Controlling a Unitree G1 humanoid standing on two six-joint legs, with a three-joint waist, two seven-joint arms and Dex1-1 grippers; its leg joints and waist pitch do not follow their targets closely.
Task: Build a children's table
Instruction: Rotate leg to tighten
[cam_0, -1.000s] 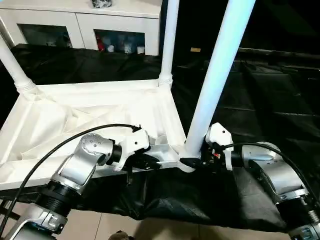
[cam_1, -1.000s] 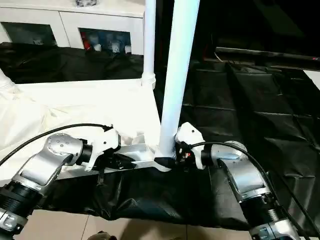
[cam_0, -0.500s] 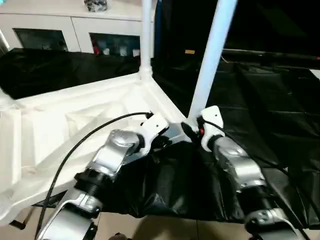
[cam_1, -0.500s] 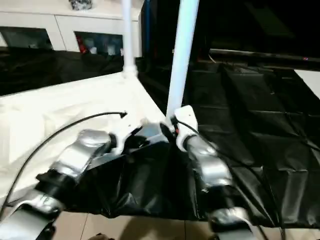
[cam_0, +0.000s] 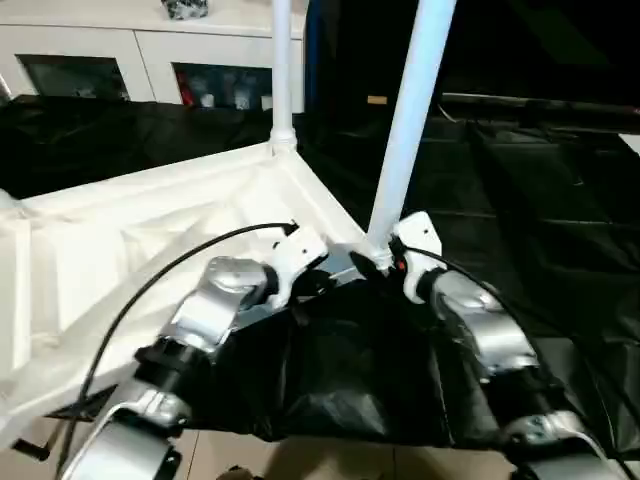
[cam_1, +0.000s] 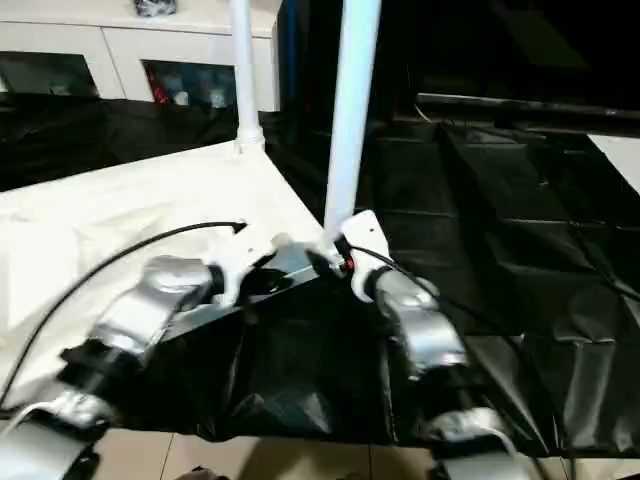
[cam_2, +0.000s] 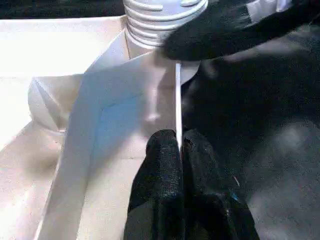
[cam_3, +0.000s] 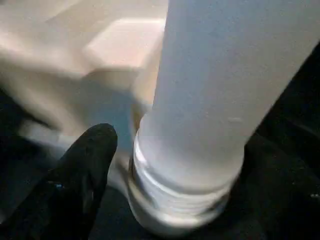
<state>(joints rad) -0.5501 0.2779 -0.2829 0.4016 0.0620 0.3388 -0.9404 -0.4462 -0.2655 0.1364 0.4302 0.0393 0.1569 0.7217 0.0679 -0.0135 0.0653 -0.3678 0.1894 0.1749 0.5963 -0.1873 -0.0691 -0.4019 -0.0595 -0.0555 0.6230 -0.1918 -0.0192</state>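
At frame left, upturned tabletop (cam_0: 150, 230) lies on black sheet (cam_0: 520, 200). Left pincer (cam_2: 179, 150) pinches its rim, likely steadying. Right pincer (cam_3: 175, 170) spread around near-corner leg (cam_0: 405, 120), apparently seating it in socket.

Head views overhead; wrist views close on leg (cam_3: 200, 100)

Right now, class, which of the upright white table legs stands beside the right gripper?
The near-corner leg, its ribbed base between the right gripper fingers; the other leg stands at the far corner.
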